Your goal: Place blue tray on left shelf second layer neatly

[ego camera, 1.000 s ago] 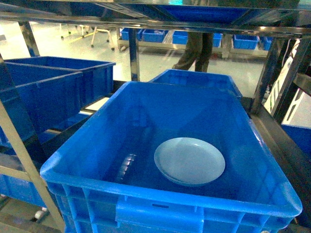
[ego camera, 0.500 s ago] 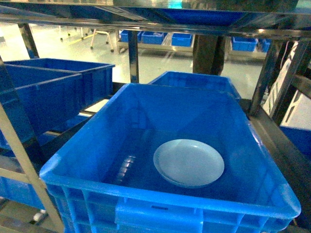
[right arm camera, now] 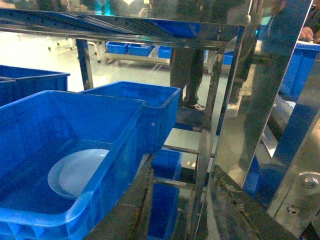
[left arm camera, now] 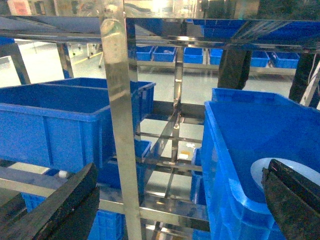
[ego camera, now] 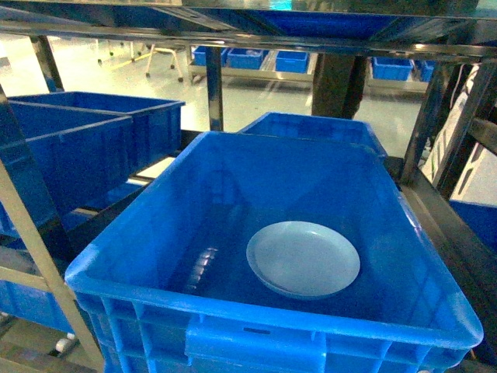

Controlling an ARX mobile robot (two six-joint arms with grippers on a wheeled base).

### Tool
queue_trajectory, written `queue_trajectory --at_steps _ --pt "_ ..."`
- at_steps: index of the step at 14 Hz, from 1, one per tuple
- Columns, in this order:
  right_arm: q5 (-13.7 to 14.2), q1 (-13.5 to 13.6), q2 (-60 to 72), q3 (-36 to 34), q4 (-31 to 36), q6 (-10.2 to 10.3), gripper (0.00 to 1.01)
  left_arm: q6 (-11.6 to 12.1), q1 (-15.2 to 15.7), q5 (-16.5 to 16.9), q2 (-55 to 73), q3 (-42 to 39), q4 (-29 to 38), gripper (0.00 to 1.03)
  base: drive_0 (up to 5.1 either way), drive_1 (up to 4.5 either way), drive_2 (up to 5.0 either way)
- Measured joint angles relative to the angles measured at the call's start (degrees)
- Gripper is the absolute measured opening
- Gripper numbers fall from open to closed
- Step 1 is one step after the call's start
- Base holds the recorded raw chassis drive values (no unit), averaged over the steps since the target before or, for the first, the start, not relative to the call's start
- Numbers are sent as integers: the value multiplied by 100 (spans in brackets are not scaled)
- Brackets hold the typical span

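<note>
A pale round plate lies flat on the floor of a large blue crate, right of its centre. It also shows in the wrist views. The left shelf is a steel rack, and one tier carries dark-blue crates. My left gripper is open, wide, outside the crate's left wall. Off the crate's right side, my right gripper is open and empty. Neither gripper appears in the head view.
A steel upright stands straight ahead of the left gripper. A second blue crate sits behind the big one. Rack posts stand close to the right gripper. A person's legs are beyond the rack.
The person behind the rack has stepped a little to the right. The head view wobbled slightly. The plate and crate have not moved.
</note>
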Motion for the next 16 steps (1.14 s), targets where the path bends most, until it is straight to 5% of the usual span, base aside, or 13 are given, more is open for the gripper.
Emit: queue_trajectory --at_steps 7,16 --pt "-2 0 4 13 70 -9 1 0 0 0 0 0 2 98 0 0 0" --pt "-2 0 4 13 72 24 62 0 0 -2 0 0 2 98 0 0 0"
